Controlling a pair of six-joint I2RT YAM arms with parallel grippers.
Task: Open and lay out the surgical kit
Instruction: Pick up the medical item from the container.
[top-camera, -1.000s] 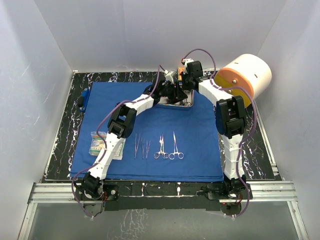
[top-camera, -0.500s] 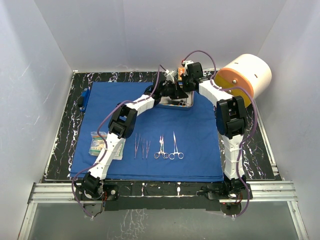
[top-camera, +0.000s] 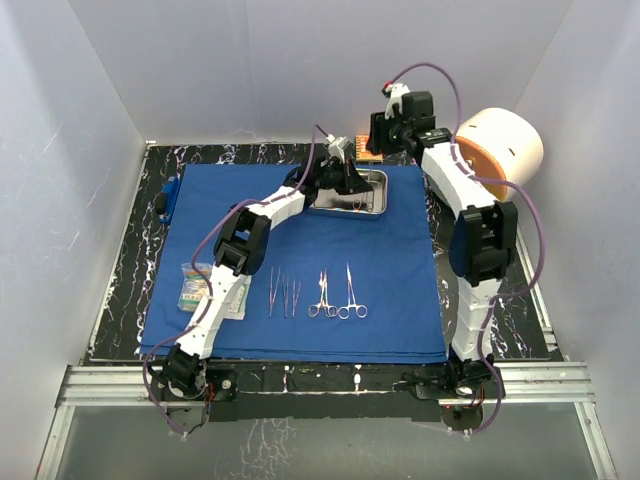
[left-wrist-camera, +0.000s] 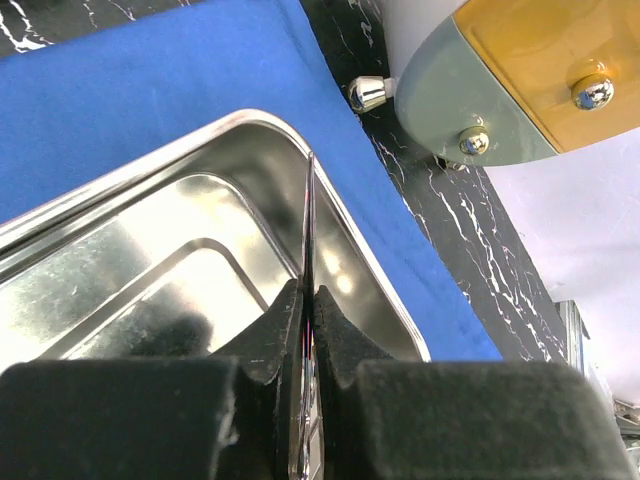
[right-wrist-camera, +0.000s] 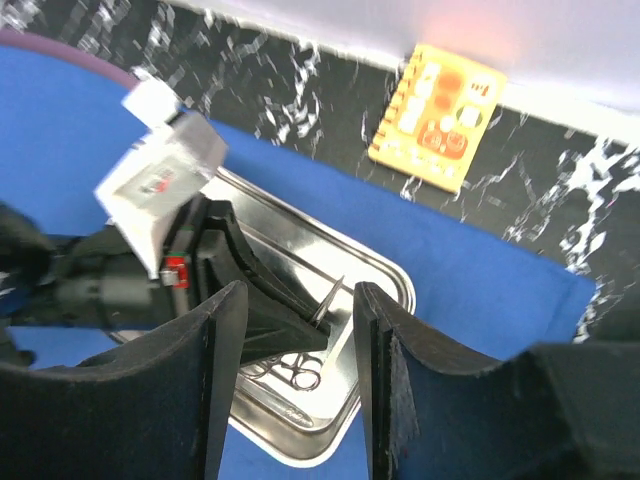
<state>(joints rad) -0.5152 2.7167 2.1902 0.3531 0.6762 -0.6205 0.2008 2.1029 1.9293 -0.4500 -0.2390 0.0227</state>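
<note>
The royal-blue cloth (top-camera: 390, 280) lies spread over the table. On its far side stands the steel tray (top-camera: 376, 207). My left gripper (top-camera: 351, 186) reaches into the tray (left-wrist-camera: 140, 190) and is shut (left-wrist-camera: 309, 297) on a slender steel instrument (left-wrist-camera: 309, 210) that points upward. In the right wrist view the same instrument (right-wrist-camera: 330, 298) rises from the left gripper (right-wrist-camera: 318, 335), and its ring handles show under the gripper. My right gripper (top-camera: 381, 138) hangs above the tray's far right corner, open (right-wrist-camera: 298, 292) and holding nothing. Forceps (top-camera: 283, 292) and two clamps (top-camera: 338, 296) lie in a row near the front.
A big white-and-orange cylinder (top-camera: 498, 150) stands at the back right, close to the right arm. A small flat orange thing (right-wrist-camera: 440, 115) lies on the black marbled table behind the tray. Two clear packets (top-camera: 196, 287) rest at the cloth's left edge.
My right gripper has opened, let go and lifted away from the tray toward the back right. My left gripper has shut on the slender instrument in the tray.
</note>
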